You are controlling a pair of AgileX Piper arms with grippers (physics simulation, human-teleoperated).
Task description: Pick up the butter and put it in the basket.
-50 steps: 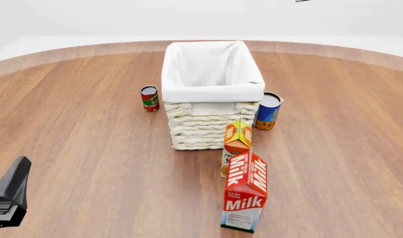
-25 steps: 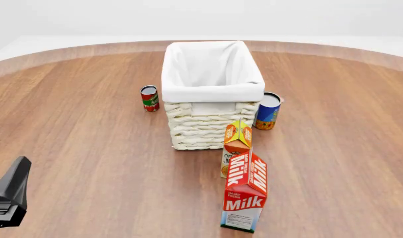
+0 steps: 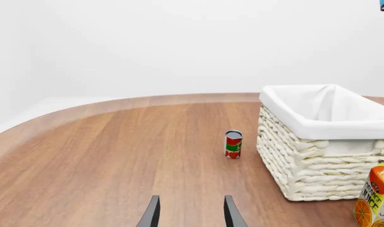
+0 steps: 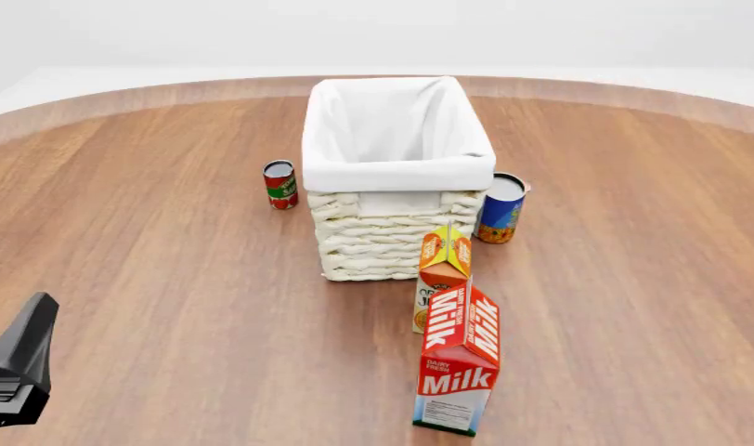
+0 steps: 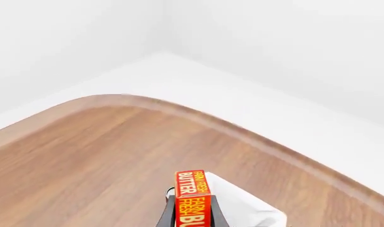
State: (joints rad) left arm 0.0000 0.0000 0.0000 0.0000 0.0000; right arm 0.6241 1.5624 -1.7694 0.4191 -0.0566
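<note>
The butter (image 5: 193,196), a red-orange box with yellow and white lettering, is upright between the fingers of my right gripper (image 5: 192,218), which is shut on it. Just past it, lower down, a corner of the basket's white lining (image 5: 246,205) shows, with the wooden table far below. In the front view the cream wicker basket (image 4: 399,174) stands mid-table, and neither the butter nor the right gripper appears. My left gripper (image 3: 190,217) is open and holds nothing, low over the table and well short of the basket (image 3: 293,165). The left arm (image 4: 16,367) sits at the bottom left.
A small red can (image 4: 279,184) stands left of the basket and a blue-and-orange can (image 4: 501,208) right of it. An orange juice carton (image 4: 443,265) and a tall red Milk carton (image 4: 461,372) stand in front of the basket, toward the arms.
A small dark speck at the top edge of the front view a second ago is gone. Nothing else has visibly moved.
</note>
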